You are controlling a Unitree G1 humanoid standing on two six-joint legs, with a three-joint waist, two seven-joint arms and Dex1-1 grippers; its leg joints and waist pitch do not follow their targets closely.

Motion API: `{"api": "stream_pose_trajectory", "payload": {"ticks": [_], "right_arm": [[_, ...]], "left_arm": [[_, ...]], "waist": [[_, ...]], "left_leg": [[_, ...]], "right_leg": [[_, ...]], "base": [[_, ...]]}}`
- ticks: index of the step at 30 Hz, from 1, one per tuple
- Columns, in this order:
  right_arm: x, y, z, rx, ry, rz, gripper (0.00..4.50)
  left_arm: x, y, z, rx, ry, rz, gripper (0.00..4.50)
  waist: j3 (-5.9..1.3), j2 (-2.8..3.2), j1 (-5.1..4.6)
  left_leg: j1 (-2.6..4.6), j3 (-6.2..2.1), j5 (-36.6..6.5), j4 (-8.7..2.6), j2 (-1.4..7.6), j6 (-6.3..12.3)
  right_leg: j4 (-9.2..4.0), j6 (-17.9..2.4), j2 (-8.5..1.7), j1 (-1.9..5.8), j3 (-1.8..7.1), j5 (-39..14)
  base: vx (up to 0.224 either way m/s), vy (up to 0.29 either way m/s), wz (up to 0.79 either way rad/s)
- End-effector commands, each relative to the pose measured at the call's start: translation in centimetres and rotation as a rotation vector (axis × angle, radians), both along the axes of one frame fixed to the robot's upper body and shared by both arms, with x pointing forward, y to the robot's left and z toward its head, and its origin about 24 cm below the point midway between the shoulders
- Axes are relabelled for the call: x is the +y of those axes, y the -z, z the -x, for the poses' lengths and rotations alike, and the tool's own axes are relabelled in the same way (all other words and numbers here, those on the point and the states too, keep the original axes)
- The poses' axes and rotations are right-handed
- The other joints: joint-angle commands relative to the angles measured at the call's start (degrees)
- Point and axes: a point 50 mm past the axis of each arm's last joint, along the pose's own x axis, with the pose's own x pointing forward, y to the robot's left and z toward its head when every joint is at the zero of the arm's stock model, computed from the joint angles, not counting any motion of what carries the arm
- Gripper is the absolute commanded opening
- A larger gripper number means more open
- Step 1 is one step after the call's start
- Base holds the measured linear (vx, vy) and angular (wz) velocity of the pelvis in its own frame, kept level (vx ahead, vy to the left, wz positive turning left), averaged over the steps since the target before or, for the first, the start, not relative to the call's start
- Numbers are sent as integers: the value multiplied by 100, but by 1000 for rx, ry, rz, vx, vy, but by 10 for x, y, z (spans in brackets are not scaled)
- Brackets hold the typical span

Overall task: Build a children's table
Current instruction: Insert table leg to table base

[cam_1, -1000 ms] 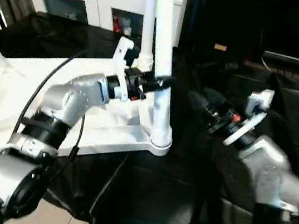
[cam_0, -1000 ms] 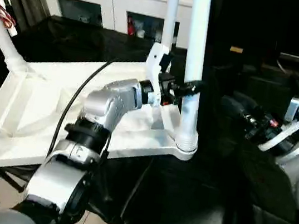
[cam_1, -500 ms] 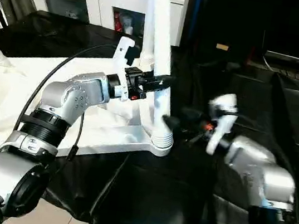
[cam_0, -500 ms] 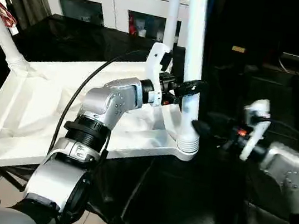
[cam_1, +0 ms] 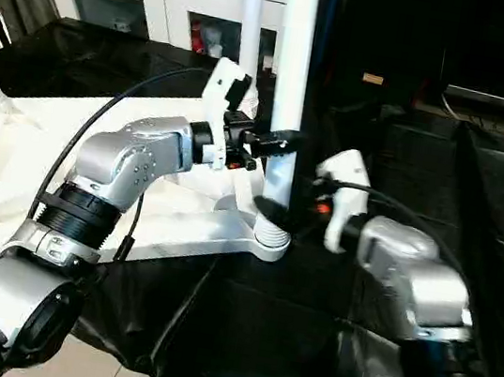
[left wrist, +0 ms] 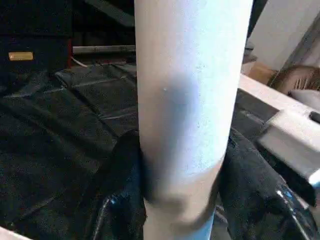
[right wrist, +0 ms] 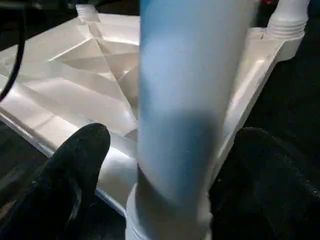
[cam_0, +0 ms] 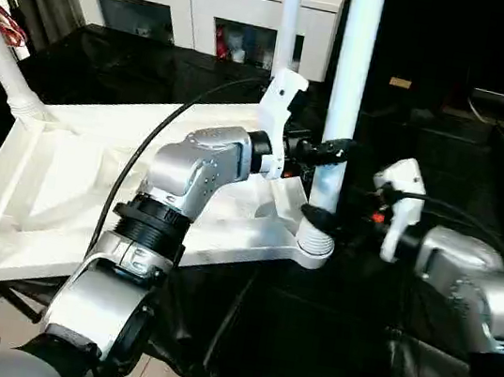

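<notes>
right gripper [cam_0: 316, 219] has swung in, fingers spread around upright white leg [cam_0: 347, 89]; left gripper [cam_0: 327, 149] clamps it

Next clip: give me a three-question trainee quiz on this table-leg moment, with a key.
1. True or false: the left claw grips the upright leg.
2. Which stands open around the leg's lower end: A) the right claw B) the left claw?
3. Fill in: the leg's foot sits in a corner ____ of the overturned top.

Key: 1 true: its fingers press the tube on both sides. 2 A: fingers apart, gaps showing. 3 socket.
</notes>
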Motion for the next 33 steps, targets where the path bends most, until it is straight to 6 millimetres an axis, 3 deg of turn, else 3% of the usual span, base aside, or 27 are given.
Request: {"api": "stream_pose_trajectory", "payload": {"ticks": [1,7,25,33], "right_arm": [[6,-4,-2,-9,-1,18,432],[12,1,-7,1,26,29,371],[13,4,-10,-6,25,65,211],[13,6,-10,-3,21,71,188]], "left_arm": [[8,-5,-3,-63,-38,-60,184],[7,-5,-2,-73,-30,-69,184],[8,-4,0,-82,-17,-86,184],[8,-4,0,-84,-15,-88,184]], "waist": [[-411,-105,35],[-411,-100,20],[-427,-110,28],[-430,-94,27]], "left_leg": [[49,-122,-30,-336,266,524],[52,-121,-70,-341,259,424],[53,-116,27,-322,254,495],[50,-120,7,-320,254,479]], "right_leg": [[-378,-1468,-483,383,261,276],[-374,-1476,-480,392,263,289],[-338,-1517,-480,400,264,546],[-337,-1521,-477,405,261,520]], "base": [[0,0,0],[0,0,0],[0,0,0],[0,0,0]]}}
